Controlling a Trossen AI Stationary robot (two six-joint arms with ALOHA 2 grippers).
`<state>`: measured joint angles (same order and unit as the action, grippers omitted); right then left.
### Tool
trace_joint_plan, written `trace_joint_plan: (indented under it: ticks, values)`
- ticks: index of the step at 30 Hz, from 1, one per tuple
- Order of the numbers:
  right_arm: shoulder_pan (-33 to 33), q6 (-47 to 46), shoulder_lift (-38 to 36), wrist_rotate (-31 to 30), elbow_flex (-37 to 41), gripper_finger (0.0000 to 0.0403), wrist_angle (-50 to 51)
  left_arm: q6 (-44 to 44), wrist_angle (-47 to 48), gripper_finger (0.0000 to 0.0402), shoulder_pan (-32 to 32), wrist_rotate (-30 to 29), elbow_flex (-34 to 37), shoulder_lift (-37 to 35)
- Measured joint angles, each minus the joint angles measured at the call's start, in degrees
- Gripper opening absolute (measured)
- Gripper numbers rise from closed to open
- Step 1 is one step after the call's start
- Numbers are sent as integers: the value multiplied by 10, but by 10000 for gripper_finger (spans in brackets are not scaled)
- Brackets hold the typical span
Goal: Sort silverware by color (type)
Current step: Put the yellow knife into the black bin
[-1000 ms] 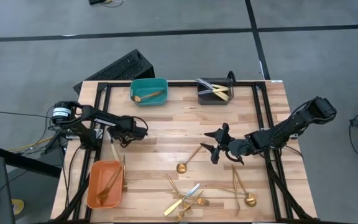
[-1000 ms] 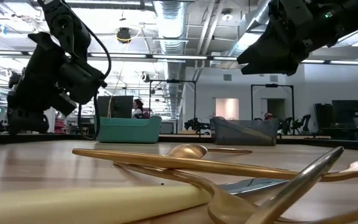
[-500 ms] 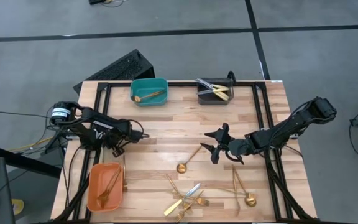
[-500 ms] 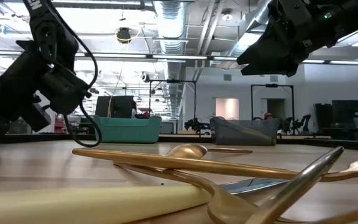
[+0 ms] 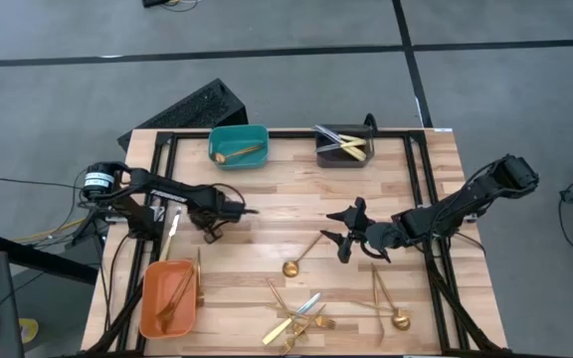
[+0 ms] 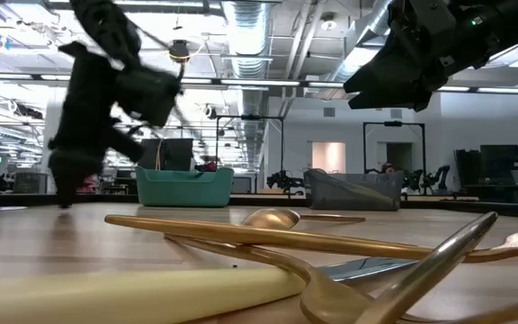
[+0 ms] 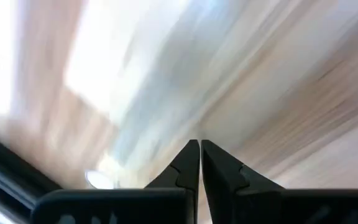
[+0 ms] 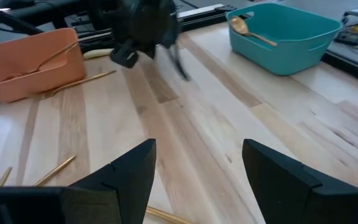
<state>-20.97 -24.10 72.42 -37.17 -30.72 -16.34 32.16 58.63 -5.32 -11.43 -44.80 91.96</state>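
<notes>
Gold silverware lies scattered on the wooden table: a spoon (image 5: 302, 256) by the right gripper, a crossed pile (image 5: 296, 314) at the near edge, a spoon (image 5: 398, 320) and a fork (image 5: 376, 288) to its right. A cream-handled knife (image 5: 172, 227) and a fork (image 5: 199, 273) lie by the orange bin (image 5: 145, 298). My left gripper (image 5: 235, 211) (image 7: 200, 144) is shut and hovers over bare wood right of that knife. My right gripper (image 5: 344, 235) (image 8: 197, 168) is open above the table's middle, over the spoon's handle end.
The orange bin holds forks. A teal bin (image 5: 239, 132) at the far edge holds a spoon (image 8: 248, 31). A grey bin (image 5: 321, 155) beside it holds knives. Black rails frame the table's left, right and far sides. Bare wood lies between the two grippers.
My left gripper drew back toward the table's left edge, then swung quickly toward the table's middle, staying shut. The right arm kept still.
</notes>
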Motion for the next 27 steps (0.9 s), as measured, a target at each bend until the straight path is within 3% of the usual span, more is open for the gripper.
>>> trace_joint_plan:
  ticks: [5, 12, 19, 23, 27]
  values:
    - [0, -7, -9, 18, 0, 264, 2, -39, 22, 6, 14, -10, -48, 0]
    - [0, -14, -31, 27, 0, 264, 11, -55, 81, 6, 65, 94, -67, 0]
    - [0, -15, -44, 27, -1, 264, 7, -63, 202, 6, 129, 101, -66, -1]
    - [0, -16, -42, 27, -7, 264, 5, -78, 203, 6, 158, 69, -66, -1]
    - [2, -26, -31, 27, -7, 264, 5, -84, 109, 6, 171, -11, -66, -1]
